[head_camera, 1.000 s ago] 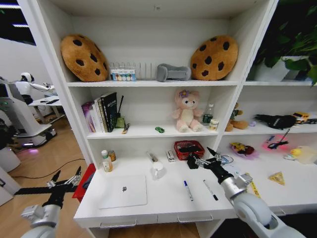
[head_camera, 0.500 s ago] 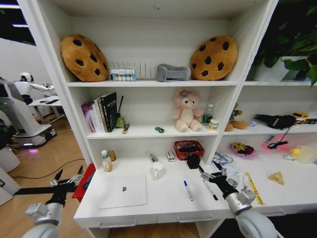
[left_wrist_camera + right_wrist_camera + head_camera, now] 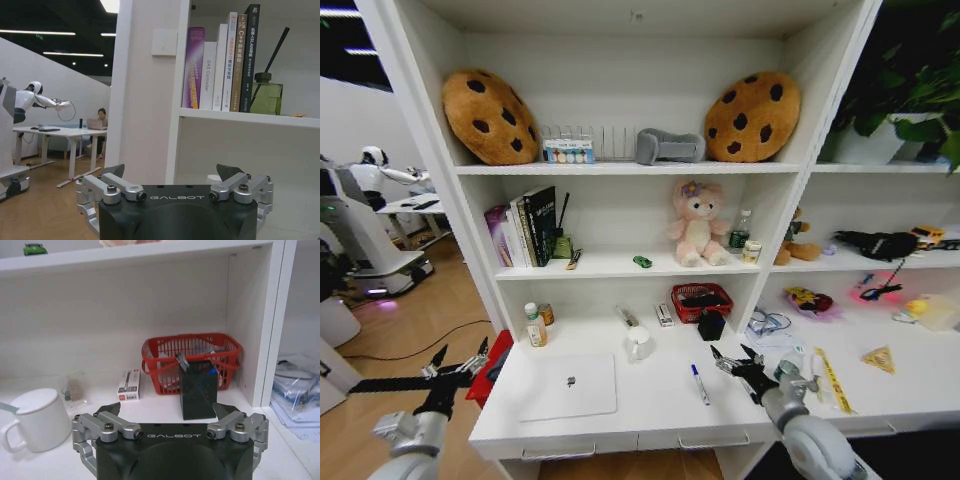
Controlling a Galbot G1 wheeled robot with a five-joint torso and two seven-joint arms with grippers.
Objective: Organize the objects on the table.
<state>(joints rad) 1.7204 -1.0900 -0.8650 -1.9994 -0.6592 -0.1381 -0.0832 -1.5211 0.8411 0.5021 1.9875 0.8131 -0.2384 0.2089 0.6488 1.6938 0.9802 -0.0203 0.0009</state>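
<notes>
A black square holder (image 3: 711, 325) stands on the white table (image 3: 660, 410) just in front of a red basket (image 3: 701, 299). My right gripper (image 3: 738, 362) hovers open and empty over the table, a short way nearer than the holder (image 3: 198, 389). A blue marker (image 3: 700, 384) lies just left of it. The silver laptop (image 3: 570, 386) lies closed at front left, with the white mug (image 3: 639, 343) behind it. Two small bottles (image 3: 533, 325) stand at back left, and a yellow ruler (image 3: 835, 380) lies to the right. A tiny green toy (image 3: 642, 261) sits on the shelf above. My left gripper (image 3: 457, 365) hangs open off the table's left end.
Books (image 3: 528, 226) and a diffuser bottle (image 3: 266, 94) fill the middle shelf's left side, and a pink plush (image 3: 697, 225) sits further right. Cookie cushions (image 3: 489, 116) rest on the top shelf. A shelf upright (image 3: 765, 262) splits the table. A small white box (image 3: 130, 385) lies beside the basket (image 3: 190, 360).
My right gripper has come down lower over the table, still open and empty. The left arm has barely moved.
</notes>
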